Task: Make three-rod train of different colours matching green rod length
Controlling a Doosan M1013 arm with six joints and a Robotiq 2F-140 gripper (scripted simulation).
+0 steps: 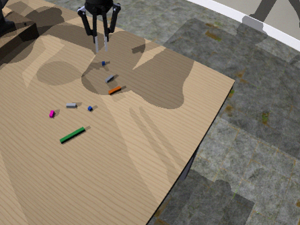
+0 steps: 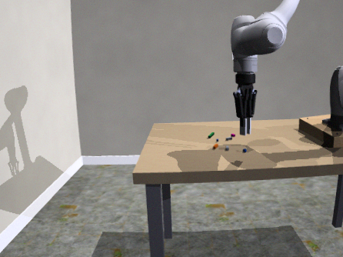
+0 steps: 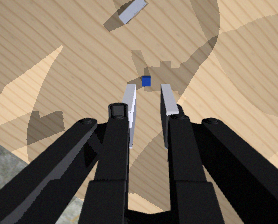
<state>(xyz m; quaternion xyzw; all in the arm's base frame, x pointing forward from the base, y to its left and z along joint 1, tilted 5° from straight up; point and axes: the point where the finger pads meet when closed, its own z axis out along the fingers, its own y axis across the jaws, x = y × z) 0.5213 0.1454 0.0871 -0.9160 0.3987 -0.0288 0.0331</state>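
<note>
My gripper (image 1: pixel 101 50) (image 2: pixel 244 134) (image 3: pixel 148 98) is open with a narrow gap, empty, low above the table near a blue rod (image 1: pixel 103 63) (image 2: pixel 244 151) (image 3: pixel 146 81). A grey rod (image 1: pixel 109 79) (image 2: pixel 227 148) (image 3: pixel 132 11) and an orange rod (image 1: pixel 115 90) (image 2: pixel 215 146) lie near each other, apart. Another grey rod (image 1: pixel 70 105) (image 2: pixel 229 138) lies between a magenta rod (image 1: pixel 52 113) (image 2: pixel 233 135) and a second blue rod (image 1: pixel 89 108) (image 2: pixel 217 140), touching neither. The green rod (image 1: pixel 72 135) (image 2: pixel 211 135) lies apart from the others.
The wooden table (image 1: pixel 111 186) (image 2: pixel 161 135) has its corner at the right in the top view. The arm's raised wooden base (image 1: pixel 20 38) (image 2: pixel 317 129) stands on the table. Shadows of the arm fall across the table.
</note>
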